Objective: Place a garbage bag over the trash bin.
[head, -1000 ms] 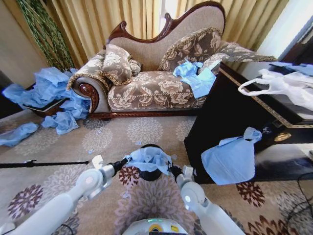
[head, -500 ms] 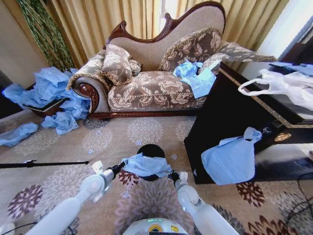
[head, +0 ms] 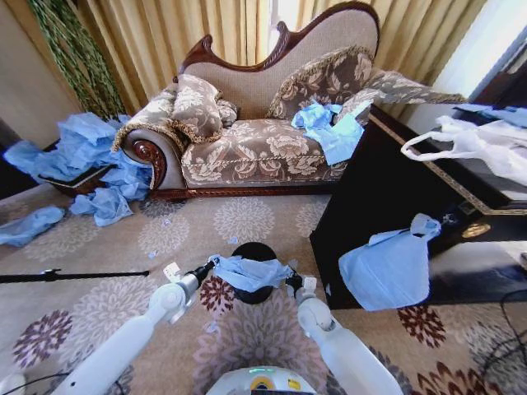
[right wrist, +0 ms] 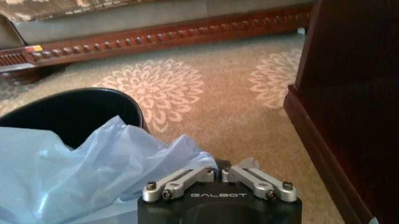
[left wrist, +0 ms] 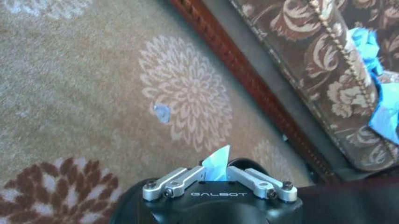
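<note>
Now the largest fixed items first: the sofa (head: pixel 263 140) and the dark cabinet (head: pixel 387 206) stand as they did a second ago, so we take the head camera as not having moved. Between them, on the patterned carpet (head: pixel 99 304), sits the trash bin (head: pixel 254 263), upright, mouth facing up, directly ahead of our base. What has changed is the garbage bag (head: pixel 249 272): a second ago it was bunched and held higher over the bin; it now hangs lower and is drawn out flatter between the two arms, its long axis running left to right across the bin's near rim, while the far part of the dark opening is uncovered. We read this as the spreading step under way, with the rim not yet enclosed on any side we can confirm. The left gripper (head: pixel 202 271) is at the bag's left end; in the left wrist view its fingers (left wrist: pixel 187 179) are closed together on a thin tab of blue film. The right gripper (head: pixel 290 284) is at the right end; in the right wrist view its fingers (right wrist: pixel 187 179) meet, with the film bunched against them, so we judge it clamped on the bag too. We cannot tell which way the bag's open mouth faces.
</note>
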### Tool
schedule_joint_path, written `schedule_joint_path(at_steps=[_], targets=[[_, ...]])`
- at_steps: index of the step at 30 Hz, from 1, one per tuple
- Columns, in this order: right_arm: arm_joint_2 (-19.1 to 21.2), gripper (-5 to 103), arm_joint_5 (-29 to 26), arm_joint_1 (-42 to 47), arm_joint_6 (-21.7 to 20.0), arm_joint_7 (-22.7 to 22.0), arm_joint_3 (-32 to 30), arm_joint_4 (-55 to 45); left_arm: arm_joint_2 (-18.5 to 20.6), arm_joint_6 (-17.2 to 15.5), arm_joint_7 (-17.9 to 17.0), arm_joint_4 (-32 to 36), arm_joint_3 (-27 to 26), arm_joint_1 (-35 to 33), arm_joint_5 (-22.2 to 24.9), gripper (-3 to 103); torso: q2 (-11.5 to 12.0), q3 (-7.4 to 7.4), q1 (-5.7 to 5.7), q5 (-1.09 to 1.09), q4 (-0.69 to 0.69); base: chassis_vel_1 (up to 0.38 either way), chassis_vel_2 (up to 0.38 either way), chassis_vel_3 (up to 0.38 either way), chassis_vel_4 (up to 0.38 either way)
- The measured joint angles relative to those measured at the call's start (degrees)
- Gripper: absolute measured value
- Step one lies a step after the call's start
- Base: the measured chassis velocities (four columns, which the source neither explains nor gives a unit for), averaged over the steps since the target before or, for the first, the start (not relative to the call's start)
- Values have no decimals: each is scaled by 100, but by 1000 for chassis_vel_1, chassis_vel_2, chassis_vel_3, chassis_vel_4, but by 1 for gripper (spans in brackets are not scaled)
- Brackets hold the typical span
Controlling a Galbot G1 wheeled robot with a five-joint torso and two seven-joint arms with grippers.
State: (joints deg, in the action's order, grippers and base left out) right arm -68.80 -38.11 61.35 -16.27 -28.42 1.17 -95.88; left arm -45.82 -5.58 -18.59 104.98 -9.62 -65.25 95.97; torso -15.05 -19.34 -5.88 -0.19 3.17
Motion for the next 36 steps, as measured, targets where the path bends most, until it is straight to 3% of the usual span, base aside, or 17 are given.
schedule_joint_path(at_steps=[8, 18, 25, 28, 36], targets=[[-152, 0, 41, 3, 29, 0, -55, 158, -90, 38, -10, -154, 58, 63, -3, 0, 0, 0, 0, -1, 0, 0, 0, 0, 0], [-107, 0, 129, 367, 28, 18, -40, 39, -44, 26, 133, -135, 2, -354, -214, 0, 0, 1, 0, 0, 0, 0, 0, 0, 0], [-126, 0, 266, 251, 73, 114, -16, 372, -83, 8, 326, -310, 394, -323, -611, 0, 0, 0, 0, -2, 0, 0, 0, 0, 0], [-209, 0, 333, 55, 126, 154, -54, 635, -126, 80, 538, -487, 618, -252, -1060, 0, 0, 0, 0, -1, -1, 0, 0, 0, 0], [-373, 0, 461, -214, 236, 192, -83, 857, -266, 325, 720, -818, 650, 151, -1247, 0, 0, 0, 0, 0, -1, 0, 0, 0, 0]])
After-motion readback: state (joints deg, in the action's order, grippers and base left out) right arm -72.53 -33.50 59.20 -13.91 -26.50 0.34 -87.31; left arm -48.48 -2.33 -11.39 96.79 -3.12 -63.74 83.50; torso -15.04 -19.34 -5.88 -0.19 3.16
